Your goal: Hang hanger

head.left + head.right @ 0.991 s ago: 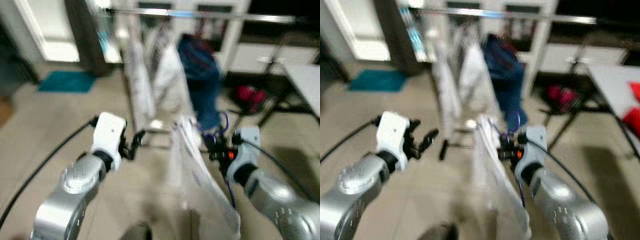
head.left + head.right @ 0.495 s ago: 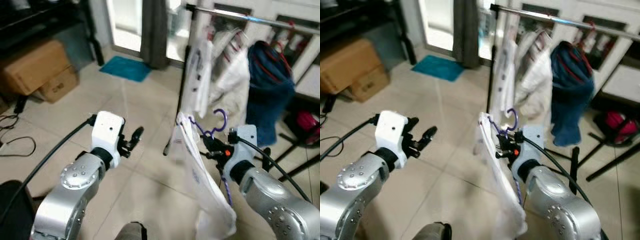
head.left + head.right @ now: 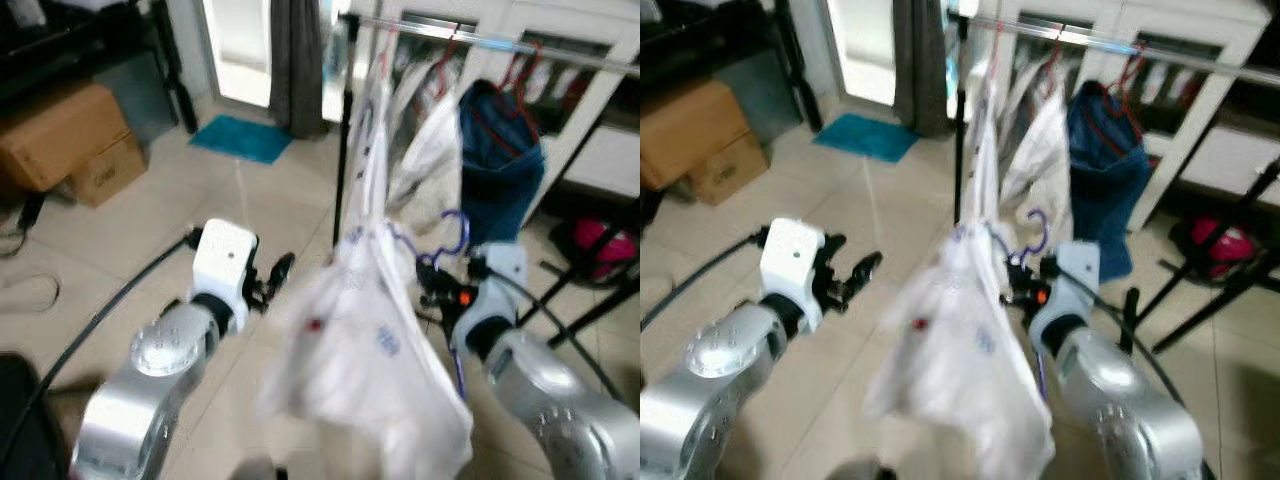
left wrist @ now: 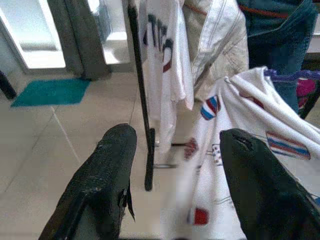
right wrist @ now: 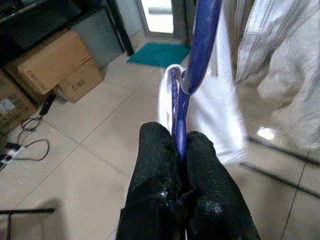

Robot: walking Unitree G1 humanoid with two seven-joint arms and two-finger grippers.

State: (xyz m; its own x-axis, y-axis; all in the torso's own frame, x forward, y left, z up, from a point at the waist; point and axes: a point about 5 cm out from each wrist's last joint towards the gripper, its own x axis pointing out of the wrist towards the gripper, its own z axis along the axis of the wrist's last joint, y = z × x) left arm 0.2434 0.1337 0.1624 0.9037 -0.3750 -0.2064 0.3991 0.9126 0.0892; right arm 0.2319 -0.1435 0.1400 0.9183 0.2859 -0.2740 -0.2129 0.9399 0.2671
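Right gripper (image 5: 181, 150) has its two black fingers pressed together on the neck of the purple hanger (image 5: 192, 65), holding it up at about chest height in front of the robot. That pinch is clearest from the right wrist view; from the head views you mostly get the hook (image 3: 452, 228) curling up above the gripper. A white printed shirt (image 3: 365, 350) hangs off the hanger and billows out to the left, a bit blurred.

Left gripper (image 4: 175, 150) is out beside it with its fingers spread wide and nothing between them. Its wrist view catches the little red and blue prints on the shirt, which the head views smear out.

Past the grippers stands the black upright pole (image 3: 960, 130) of the clothes rack, with the silver rail (image 3: 1120, 50) across the top. Already on the rail: a white tee with dark lettering (image 4: 162, 45), a pale jacket (image 3: 1040, 150), and a dark blue garment (image 3: 1105, 160) on a red hanger.

Further back on the left sit cardboard boxes (image 3: 70, 140) and a teal mat (image 3: 240, 138) on the tiled floor (image 3: 130, 230).
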